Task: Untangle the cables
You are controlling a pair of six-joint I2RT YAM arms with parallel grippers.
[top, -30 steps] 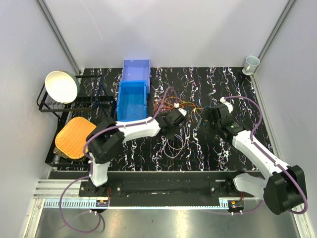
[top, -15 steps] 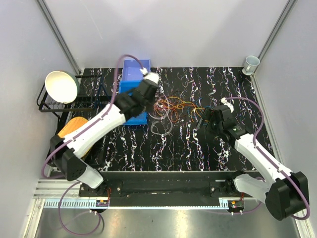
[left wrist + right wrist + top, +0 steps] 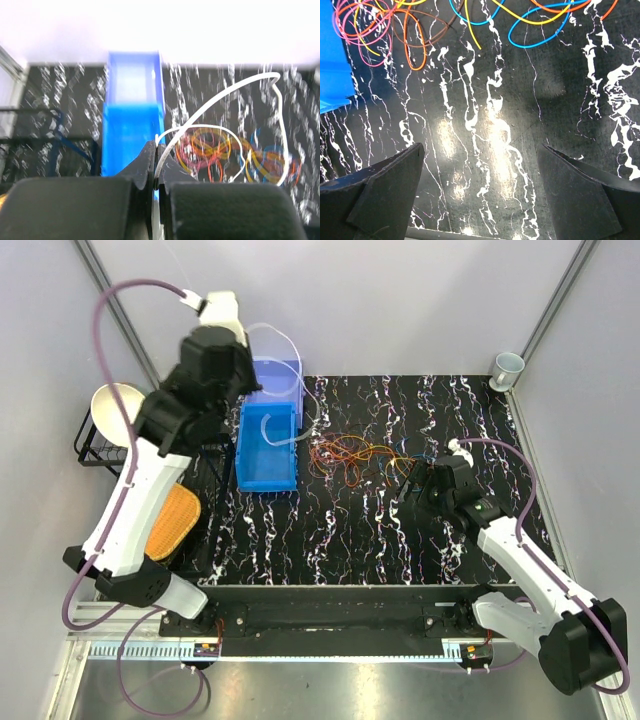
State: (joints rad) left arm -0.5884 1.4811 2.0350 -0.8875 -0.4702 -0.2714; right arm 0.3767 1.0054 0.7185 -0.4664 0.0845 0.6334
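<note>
The cables (image 3: 350, 452) lie as a loose bunch of orange, red, yellow, blue and brown loops on the black marbled table, right of the blue bin. They also show in the left wrist view (image 3: 215, 150) and at the top of the right wrist view (image 3: 380, 30). My left gripper (image 3: 157, 152) is raised high over the back left and is shut on a thin white cable (image 3: 301, 380). That cable arcs up and hangs free over the bins. My right gripper (image 3: 415, 490) hovers just right of the bunch, open and holding nothing (image 3: 482, 150).
A blue bin (image 3: 268, 445) and a lavender bin (image 3: 275, 380) stand behind-left of the bunch. Further left are a black rack with a white bowl (image 3: 125, 415) and an orange woven mat (image 3: 165, 520). A cup (image 3: 507, 367) sits in the back right corner.
My left arm swung from the table's middle up and to the back left, drawing the white cable out above the bins. The right arm barely moved.
</note>
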